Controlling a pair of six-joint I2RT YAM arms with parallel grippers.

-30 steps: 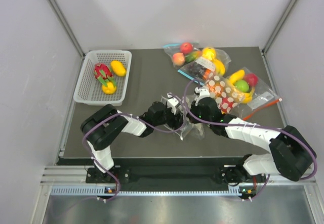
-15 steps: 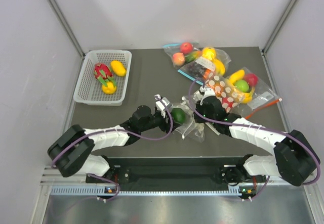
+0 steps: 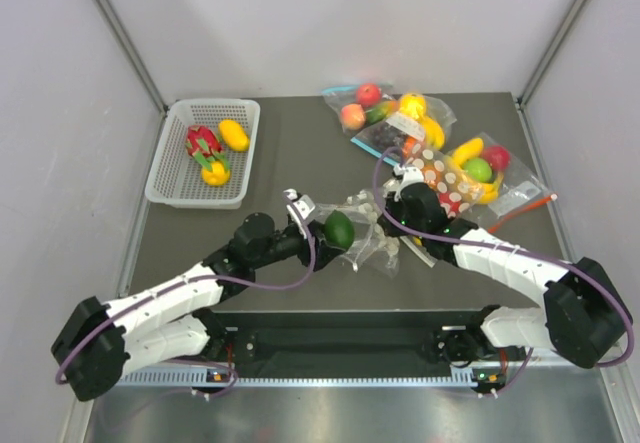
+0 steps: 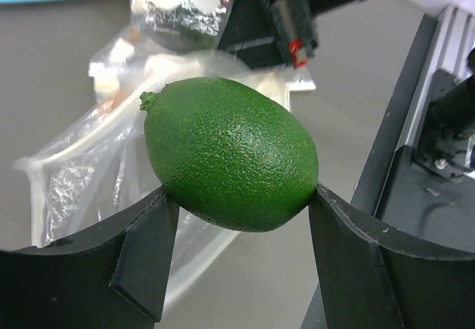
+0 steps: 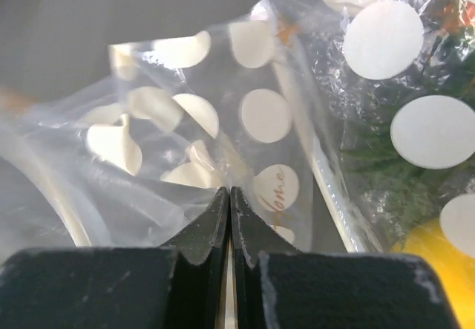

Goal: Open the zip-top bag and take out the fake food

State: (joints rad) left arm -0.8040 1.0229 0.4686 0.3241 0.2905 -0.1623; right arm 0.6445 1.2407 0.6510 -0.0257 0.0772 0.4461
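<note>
While the right gripper [image 5: 230, 197] pinches the zip-top bag [image 5: 223, 132] between closed jaws, the left gripper [image 4: 239, 199] clamps the green fake food [image 4: 230, 158].

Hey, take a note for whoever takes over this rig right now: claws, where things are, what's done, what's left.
Left claw: shut on the green fruit, held clear of the bag.
Right claw: shut on a fold of the zip-top bag.
Done: bag looks open; a red piece and two yellow pieces lie in the white basket.
Left: probably set the green fruit in the basket; check the bag is empty.
</note>
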